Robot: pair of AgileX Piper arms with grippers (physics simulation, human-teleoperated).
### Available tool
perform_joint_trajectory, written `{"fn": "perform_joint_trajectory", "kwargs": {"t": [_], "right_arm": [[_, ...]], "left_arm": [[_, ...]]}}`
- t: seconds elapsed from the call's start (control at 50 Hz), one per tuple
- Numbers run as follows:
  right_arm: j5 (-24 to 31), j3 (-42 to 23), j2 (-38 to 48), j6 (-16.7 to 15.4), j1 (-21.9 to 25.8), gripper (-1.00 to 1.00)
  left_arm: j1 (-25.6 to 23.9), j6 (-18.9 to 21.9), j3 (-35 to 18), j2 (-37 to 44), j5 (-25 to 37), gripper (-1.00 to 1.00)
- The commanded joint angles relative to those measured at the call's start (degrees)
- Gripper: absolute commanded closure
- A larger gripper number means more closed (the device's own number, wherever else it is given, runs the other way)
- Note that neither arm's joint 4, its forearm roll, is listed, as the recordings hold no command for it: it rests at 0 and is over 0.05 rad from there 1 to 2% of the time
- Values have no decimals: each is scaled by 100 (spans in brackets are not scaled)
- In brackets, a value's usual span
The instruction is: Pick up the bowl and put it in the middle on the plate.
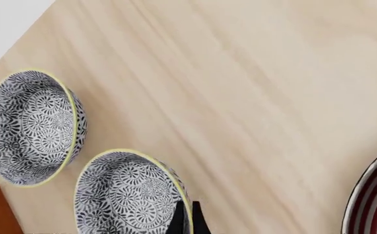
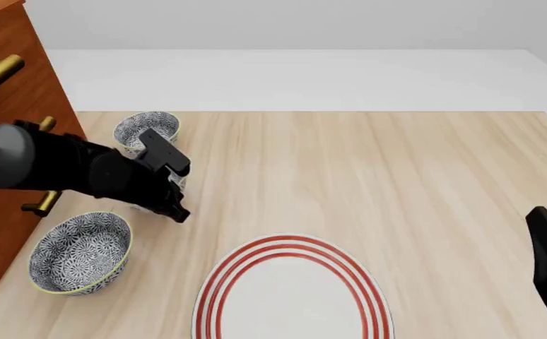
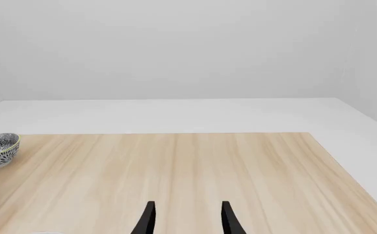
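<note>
On the left half of the worktop (image 2: 368, 162), the left gripper (image 1: 187, 220) has its fingers pinched narrow over the rim of the bowl (image 1: 126, 195) (the middle one of three look-alikes), one fingertip inside the rim, one outside. That bowl sits left of the plate (image 2: 292, 296) and apart from it. Over on the right, the right gripper (image 3: 187, 217) hangs with fingers spread wide, gripping nothing.

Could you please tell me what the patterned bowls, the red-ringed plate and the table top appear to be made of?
The nearest bowl looks like glazed ceramic: a dense blue-grey floral print under a smooth surface, with a pale yellowish rim. The plate seems to be glazed white ceramic too, with crisp red rings, though a render cannot settle this. The table looks like pale, matte wood with long straight grain.
</note>
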Motion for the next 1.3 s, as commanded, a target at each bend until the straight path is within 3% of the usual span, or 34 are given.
{"fn": "perform_joint_trajectory", "kwargs": {"t": [0.02, 0.32, 0.7, 0.9, 1.12, 1.2, 1.3], "right_arm": [[-1, 5, -3, 1, 0, -100], [-22, 9, 17, 3, -1, -100], [-17, 7, 14, 5, -1, -100], [0, 1, 3, 3, 0, -100], [-21, 8, 15, 1, 0, -100], [10, -5, -2, 2, 0, -100], [6, 0, -3, 1, 1, -100]], "left_arm": [[26, 140, 0, -234, 167, 100], [-78, 117, 117, -601, 293, 100], [-675, -31, 151, -1065, 508, 100], [-1404, -385, -91, -1284, 881, 100], [-1917, -294, -211, -1550, 1136, 100], [-2362, -662, -387, -1689, 1363, 100], [-2534, -520, -344, -1790, 1400, 100]]}}
